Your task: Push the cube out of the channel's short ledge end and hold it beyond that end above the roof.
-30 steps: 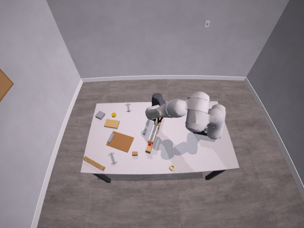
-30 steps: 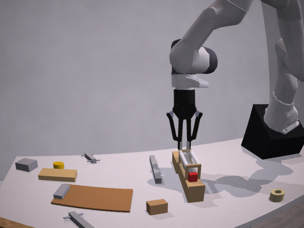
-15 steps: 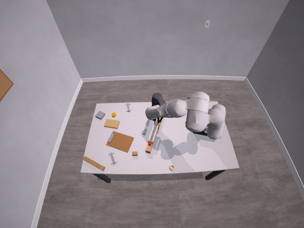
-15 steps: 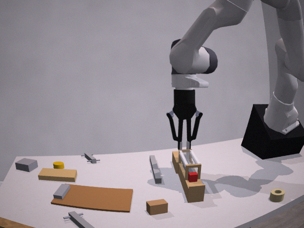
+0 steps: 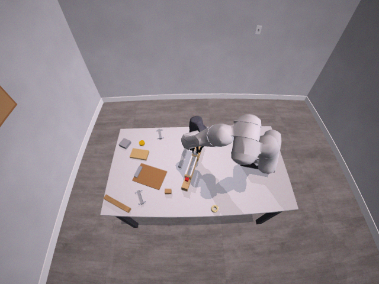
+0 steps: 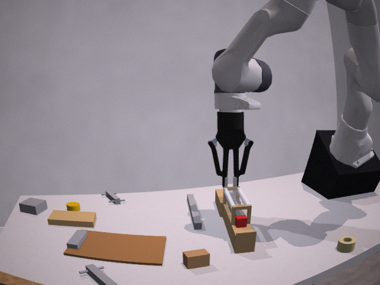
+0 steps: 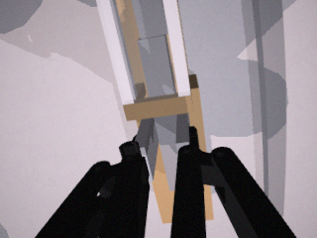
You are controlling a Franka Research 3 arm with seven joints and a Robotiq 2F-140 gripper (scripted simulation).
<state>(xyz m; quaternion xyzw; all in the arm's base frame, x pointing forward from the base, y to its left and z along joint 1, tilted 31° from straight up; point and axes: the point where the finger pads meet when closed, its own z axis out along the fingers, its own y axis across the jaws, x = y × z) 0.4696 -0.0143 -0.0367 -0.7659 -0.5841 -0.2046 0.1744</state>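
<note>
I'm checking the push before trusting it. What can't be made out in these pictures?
- What the gripper is shut on: in the wrist view the black jaws cover it; in the exterior view only a thin grey piece shows.
- The tool's tip against the red cube: hidden inside the channel.
- Top view: the arm covers the channel's far end; the cube is tiny.
</note>
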